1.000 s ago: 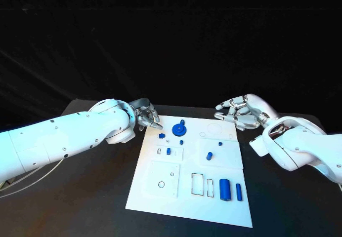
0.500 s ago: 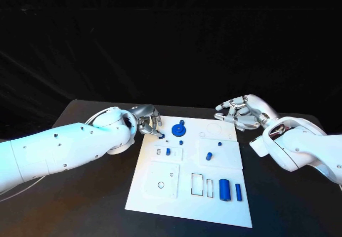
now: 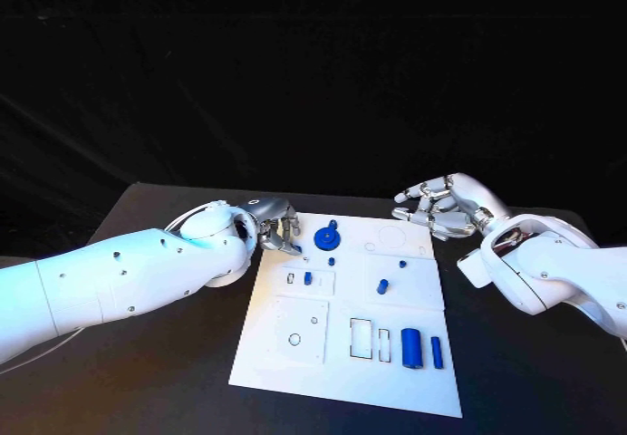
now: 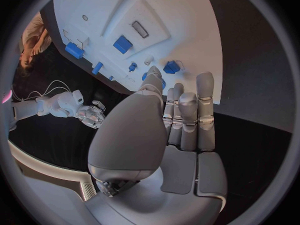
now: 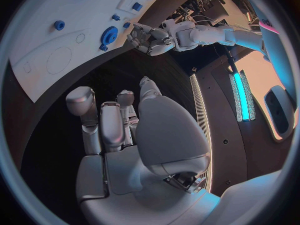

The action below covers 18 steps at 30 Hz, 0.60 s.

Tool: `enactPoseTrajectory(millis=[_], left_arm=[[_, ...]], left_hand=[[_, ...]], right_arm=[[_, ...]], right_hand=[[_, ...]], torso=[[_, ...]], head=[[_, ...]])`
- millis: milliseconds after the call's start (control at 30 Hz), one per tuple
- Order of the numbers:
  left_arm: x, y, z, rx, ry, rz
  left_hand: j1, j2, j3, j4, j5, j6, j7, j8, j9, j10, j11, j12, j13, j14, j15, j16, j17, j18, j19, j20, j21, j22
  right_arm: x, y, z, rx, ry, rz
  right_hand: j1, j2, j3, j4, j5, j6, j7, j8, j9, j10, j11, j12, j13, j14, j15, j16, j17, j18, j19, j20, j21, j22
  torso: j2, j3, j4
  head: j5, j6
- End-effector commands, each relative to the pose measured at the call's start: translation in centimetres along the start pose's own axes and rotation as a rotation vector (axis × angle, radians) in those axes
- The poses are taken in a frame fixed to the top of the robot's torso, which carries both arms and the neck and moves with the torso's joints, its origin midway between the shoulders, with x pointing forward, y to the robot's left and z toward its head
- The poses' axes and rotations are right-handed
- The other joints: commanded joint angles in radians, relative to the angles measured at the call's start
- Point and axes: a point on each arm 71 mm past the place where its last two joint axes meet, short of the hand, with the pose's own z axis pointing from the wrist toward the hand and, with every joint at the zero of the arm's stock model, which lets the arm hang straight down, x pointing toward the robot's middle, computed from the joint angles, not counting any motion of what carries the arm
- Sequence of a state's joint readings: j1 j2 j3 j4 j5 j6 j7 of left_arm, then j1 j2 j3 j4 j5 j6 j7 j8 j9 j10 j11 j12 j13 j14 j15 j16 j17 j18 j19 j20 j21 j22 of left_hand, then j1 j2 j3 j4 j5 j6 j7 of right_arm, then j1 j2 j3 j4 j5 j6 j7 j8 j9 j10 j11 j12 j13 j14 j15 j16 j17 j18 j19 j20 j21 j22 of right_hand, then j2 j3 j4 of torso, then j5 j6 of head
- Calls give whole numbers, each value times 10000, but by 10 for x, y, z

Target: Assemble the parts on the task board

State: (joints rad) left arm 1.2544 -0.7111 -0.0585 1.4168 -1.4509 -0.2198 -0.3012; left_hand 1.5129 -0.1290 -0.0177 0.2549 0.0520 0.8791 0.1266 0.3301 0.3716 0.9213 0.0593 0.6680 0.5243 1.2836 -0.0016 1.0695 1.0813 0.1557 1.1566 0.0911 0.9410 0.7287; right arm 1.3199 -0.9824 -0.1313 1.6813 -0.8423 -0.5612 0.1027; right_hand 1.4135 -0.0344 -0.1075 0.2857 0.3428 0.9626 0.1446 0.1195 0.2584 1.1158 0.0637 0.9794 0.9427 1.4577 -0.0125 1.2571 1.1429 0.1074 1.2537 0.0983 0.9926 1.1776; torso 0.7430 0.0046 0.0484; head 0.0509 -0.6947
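The flat white task board [image 3: 342, 358] lies in the middle of the black table [image 3: 157, 362]. Small blue parts sit on it. A round blue gear [image 3: 328, 240] sits near the board's far edge, with a small blue peg [image 3: 334, 224] just behind it. A little blue knob [image 3: 296, 248] lies near the left hand. A short blue peg [image 3: 383, 286] lies in the middle of the board. A big blue cylinder [image 3: 411, 348] and a thin blue bar [image 3: 437, 352] lie side by side near the board's near right corner, beside two empty slots with black outlines.

The silver left hand [image 3: 274, 227] hangs at the board's far left corner. Its fingers [image 4: 187, 116] are bent and part open, holding nothing. The silver right hand [image 3: 440, 207] floats past the far right corner, fingers curled loosely, holding nothing.
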Motion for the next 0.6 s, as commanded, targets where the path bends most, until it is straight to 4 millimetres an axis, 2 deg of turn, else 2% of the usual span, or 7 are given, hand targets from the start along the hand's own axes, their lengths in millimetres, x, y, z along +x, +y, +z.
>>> enactPoseTrajectory(millis=[33, 467, 600], left_arm=[[4, 0, 2, -236, 384, 298], [9, -1, 3, -368, 1040, 179], [10, -1, 4, -412, 1102, 216]], left_hand=[[19, 25, -43, 6, -34, 58, -17, -48, -29, 2, 10, -56, -19, 96, -16, 49, 21, 65, 81, -3, 50, 37], [185, 85, -56, 7, -35, 336, -96, -143, -267, 110, -48, -33, -171, 202, -62, 191, 91, 27, 215, -40, 207, 261], [291, 94, -91, -37, -32, 402, -188, -259, -443, 253, -143, 235, -107, 630, -138, 959, 760, -77, 534, -99, 708, 891]], right_arm=[[1, 1, -1, -103, 148, -91], [1, 1, -1, -102, 137, -95], [1, 2, -1, -112, 136, -91]], right_hand=[[49, 87, -26, -56, 39, -61, -4, 61, 10, -47, -32, 33, 5, -22, 1, -48, 9, 184, 17, -14, -51, 13], [67, 98, -25, -61, 44, -58, -5, 67, 13, -35, -33, 51, 13, -14, -2, -43, 21, 181, 32, -16, -45, 21], [67, 98, -25, -61, 44, -58, -5, 67, 13, -35, -33, 51, 13, -14, -2, -43, 21, 181, 32, -16, -45, 21]], torso=[[-3, 5, -2], [-8, 12, 3], [-12, 13, 3]], head=[[-10, -26], [-49, -69], [-40, -72]])
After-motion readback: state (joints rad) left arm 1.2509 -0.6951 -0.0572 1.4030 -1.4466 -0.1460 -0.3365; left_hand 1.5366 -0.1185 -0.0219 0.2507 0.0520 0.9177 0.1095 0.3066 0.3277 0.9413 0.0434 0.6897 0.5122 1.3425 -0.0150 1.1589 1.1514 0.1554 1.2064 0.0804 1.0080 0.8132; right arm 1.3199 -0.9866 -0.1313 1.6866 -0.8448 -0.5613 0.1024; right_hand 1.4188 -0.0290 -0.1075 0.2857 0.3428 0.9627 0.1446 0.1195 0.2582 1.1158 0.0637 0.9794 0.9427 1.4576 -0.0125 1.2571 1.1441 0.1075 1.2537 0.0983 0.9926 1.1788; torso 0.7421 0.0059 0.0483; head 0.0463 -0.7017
